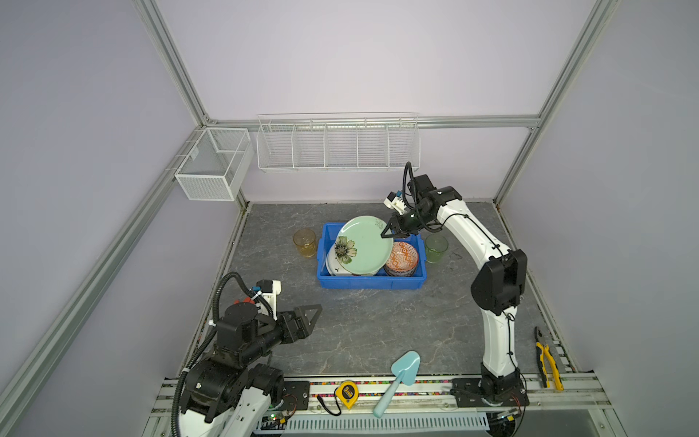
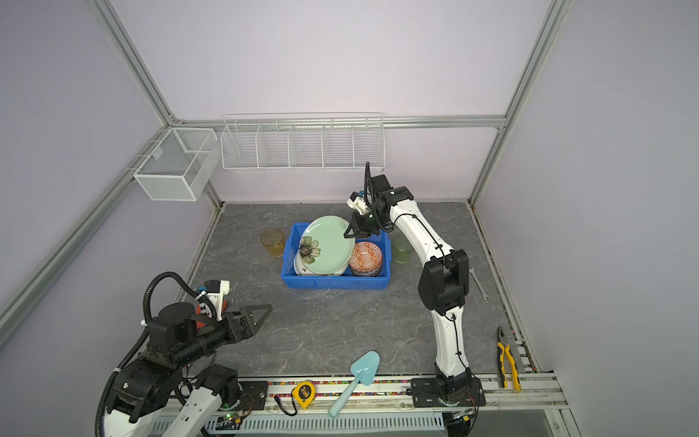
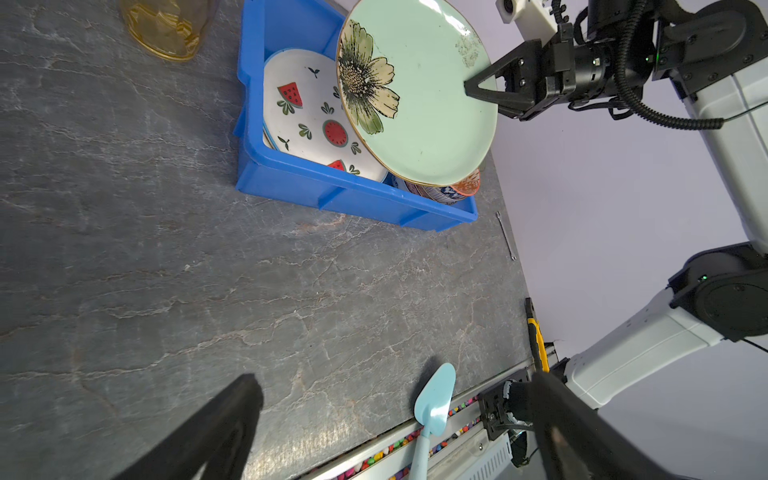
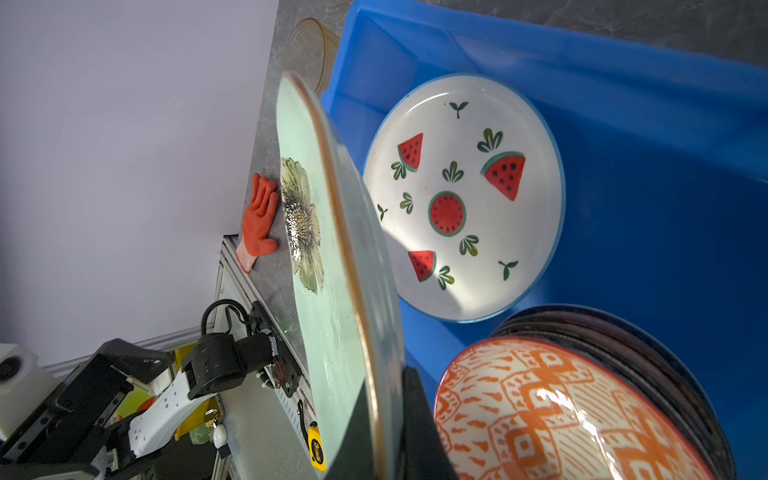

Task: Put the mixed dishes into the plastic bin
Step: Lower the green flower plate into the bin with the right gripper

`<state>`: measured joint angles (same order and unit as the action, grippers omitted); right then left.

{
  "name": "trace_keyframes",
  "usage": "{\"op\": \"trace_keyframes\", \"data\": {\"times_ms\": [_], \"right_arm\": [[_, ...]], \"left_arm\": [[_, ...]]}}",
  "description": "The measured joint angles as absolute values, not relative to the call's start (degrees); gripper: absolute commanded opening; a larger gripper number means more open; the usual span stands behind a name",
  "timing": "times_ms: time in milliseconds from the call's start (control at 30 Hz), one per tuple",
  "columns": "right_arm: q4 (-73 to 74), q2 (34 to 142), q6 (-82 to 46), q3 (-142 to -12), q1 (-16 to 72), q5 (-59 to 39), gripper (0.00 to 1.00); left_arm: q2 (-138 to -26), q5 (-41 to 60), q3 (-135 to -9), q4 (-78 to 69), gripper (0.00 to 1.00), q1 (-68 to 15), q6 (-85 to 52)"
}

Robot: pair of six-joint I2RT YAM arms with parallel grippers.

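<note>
My right gripper (image 1: pixel 389 231) (image 4: pixel 386 432) is shut on the rim of the mint green flower plate (image 1: pixel 365 244) (image 3: pixel 424 95) (image 4: pixel 324 249), which hangs tilted over the blue plastic bin (image 1: pixel 370 283) (image 4: pixel 665 166). Inside the bin lie the watermelon plate (image 3: pixel 307 112) (image 4: pixel 465 199) and a stack of bowls topped by an orange patterned one (image 1: pixel 401 257) (image 4: pixel 540 415). An amber cup (image 1: pixel 305 242) stands on the table left of the bin, a green cup (image 1: pixel 436 248) right of it. My left gripper (image 1: pixel 314 314) (image 3: pixel 395 382) is open and empty near the front left.
A teal scoop (image 1: pixel 401 374) and a yellow tape measure (image 1: pixel 347 393) lie at the front edge, yellow pliers (image 1: pixel 546 359) at the right. A wrench (image 2: pixel 477 282) lies by the right arm. White wire baskets (image 1: pixel 336 145) hang on the back wall.
</note>
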<state>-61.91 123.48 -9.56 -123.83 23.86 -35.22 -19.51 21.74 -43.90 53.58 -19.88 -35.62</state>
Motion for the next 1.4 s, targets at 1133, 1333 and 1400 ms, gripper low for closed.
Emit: {"op": "trace_keyframes", "data": {"times_ms": [1133,1333,1400], "right_arm": [[-65.3,140.6,-7.2,-139.4,26.2,-30.3,0.06],[-65.3,142.5,-7.2,-141.5,26.3,-30.0,0.07],[-65.1,143.2,-7.2,-142.1,26.3,-30.0,0.06]], "left_arm": [[-18.3,19.6,-44.5,56.8,1.00,-19.9,-35.2],[-18.3,19.6,-44.5,56.4,1.00,-19.9,-35.2],[-18.3,19.6,-44.5,56.4,1.00,-19.9,-35.2]]}}
